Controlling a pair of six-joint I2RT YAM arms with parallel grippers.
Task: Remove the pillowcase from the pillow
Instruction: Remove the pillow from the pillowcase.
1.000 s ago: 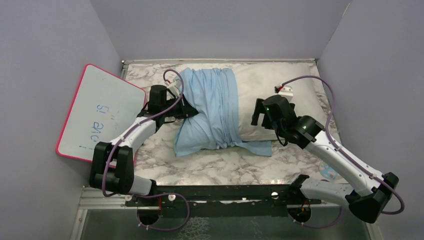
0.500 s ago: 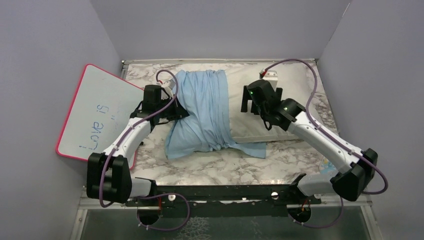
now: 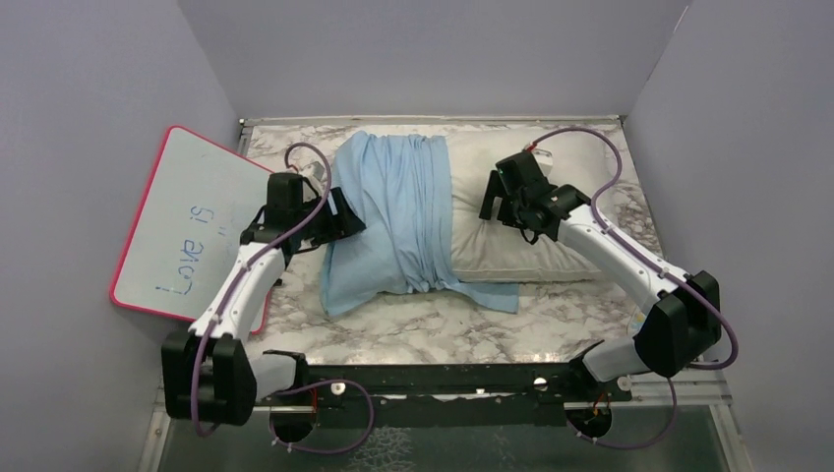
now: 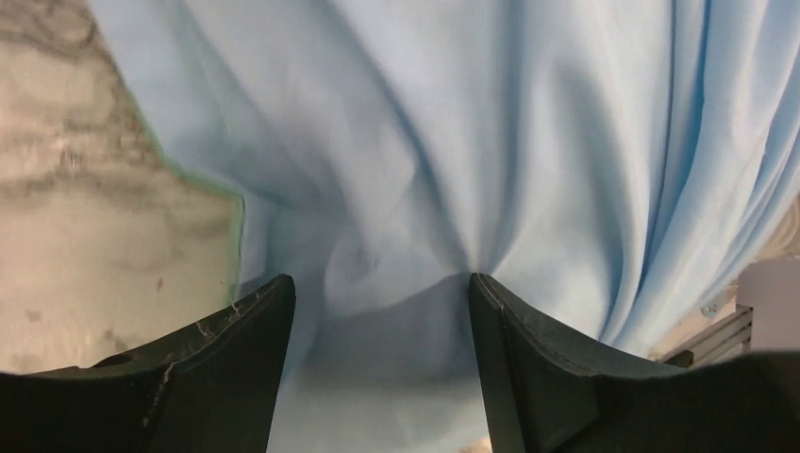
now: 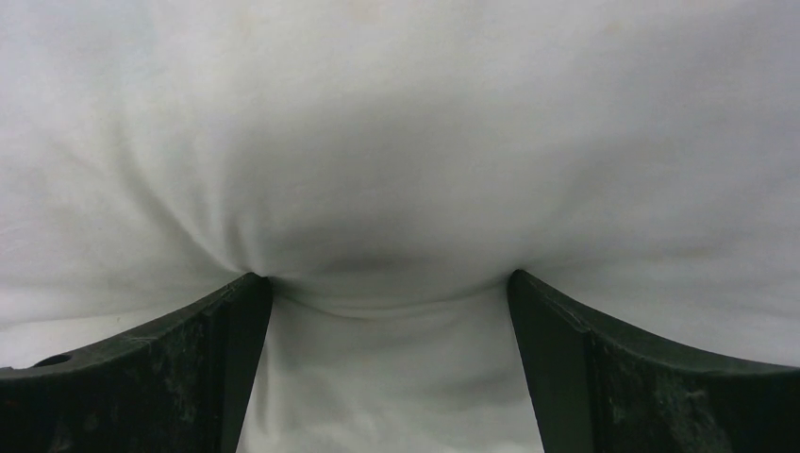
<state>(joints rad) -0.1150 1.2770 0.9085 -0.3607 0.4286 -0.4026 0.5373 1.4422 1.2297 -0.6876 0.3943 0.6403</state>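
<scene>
Pillowcase (image 3: 393, 211) over left half, pillow (image 3: 536, 236) bare rightward

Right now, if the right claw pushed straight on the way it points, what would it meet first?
The pillow: the right claw, open, looks pressed into its white fabric, with nothing between.

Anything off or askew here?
Nothing is damaged or spilled. The whiteboard sits tilted, overhanging the left edge of the table. The pillowcase is bunched over the left half of the pillow, one corner trailing onto the table in front.
</scene>
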